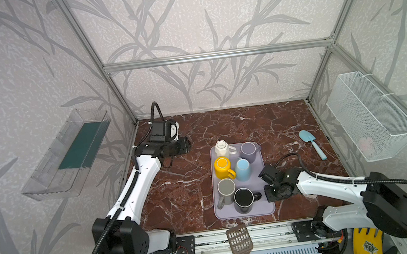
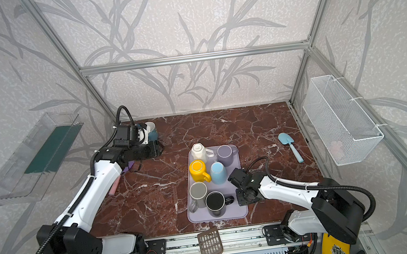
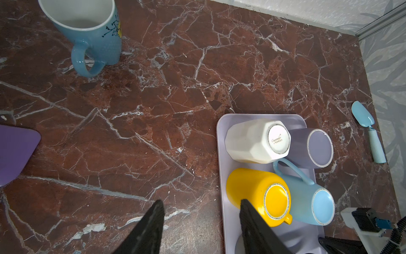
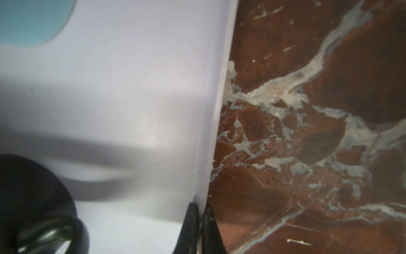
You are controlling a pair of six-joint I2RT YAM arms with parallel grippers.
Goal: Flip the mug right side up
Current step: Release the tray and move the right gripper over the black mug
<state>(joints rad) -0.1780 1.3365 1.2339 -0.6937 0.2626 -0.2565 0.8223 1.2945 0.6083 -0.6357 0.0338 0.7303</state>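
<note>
- Right gripper (image 4: 199, 207) is pinched shut on the right rim of the tray (image 4: 131, 88), near its front right corner. One finger sits inside the rim and the other on the table (image 4: 307, 66) side.
- Just beside it, in that corner of the tray, is the black mug (image 1: 244, 199), with the grey mug (image 1: 225, 191) touching it on the left. I cannot tell which way up these two stand.
- Left gripper (image 3: 201, 204) hangs half open, holding nothing, over the back left part of the table.
- Beyond it, the flowered mug (image 3: 92, 33) stands right side up in the table's back left corner, apart from the fingers.
- On the tray's back half four mugs stand bottom up. The white mug (image 3: 252, 140) and purple mug (image 3: 316, 147) are along the back edge. The yellow mug (image 3: 252, 191) and light blue mug (image 3: 307, 202) are in front of them.
- Near the table's right edge lies a small blue shovel (image 1: 311, 143).
- At the front edge lies a brown slotted scoop (image 1: 240, 239).
</note>
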